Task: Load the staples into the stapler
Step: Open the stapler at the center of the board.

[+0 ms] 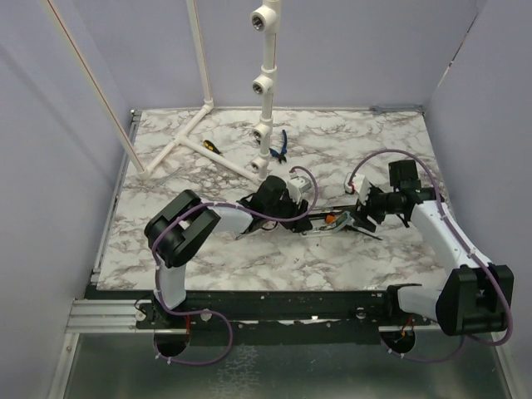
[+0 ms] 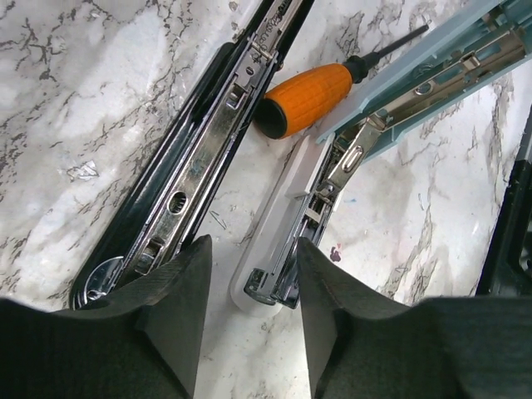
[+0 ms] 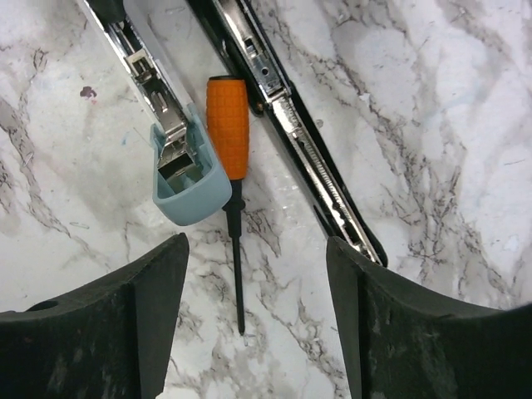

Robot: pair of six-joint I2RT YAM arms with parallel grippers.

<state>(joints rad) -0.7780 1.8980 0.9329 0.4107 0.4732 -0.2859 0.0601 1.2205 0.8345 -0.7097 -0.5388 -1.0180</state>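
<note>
The black stapler (image 2: pixel 195 166) lies swung open on the marble table, its metal channel facing up; it also runs along the upper right of the right wrist view (image 3: pixel 303 145). My left gripper (image 2: pixel 253 245) is open, and the chrome tip of the pale teal bar's white base lies between its fingers, close to the right one. My right gripper (image 3: pixel 258 245) is open too, hovering over the screwdriver's thin shaft and holding nothing. From above, the two grippers (image 1: pixel 303 218) (image 1: pixel 359 218) face each other. The staples show in no view.
An orange-handled screwdriver (image 2: pixel 306 100) (image 3: pixel 227 125) lies between the black stapler and the pale teal bar (image 2: pixel 432 66) (image 3: pixel 189 187). At the back stand a white pipe frame (image 1: pixel 264 91), blue-handled pliers (image 1: pixel 280 146) and a yellow-handled tool (image 1: pixel 211 145). Walls close in the sides.
</note>
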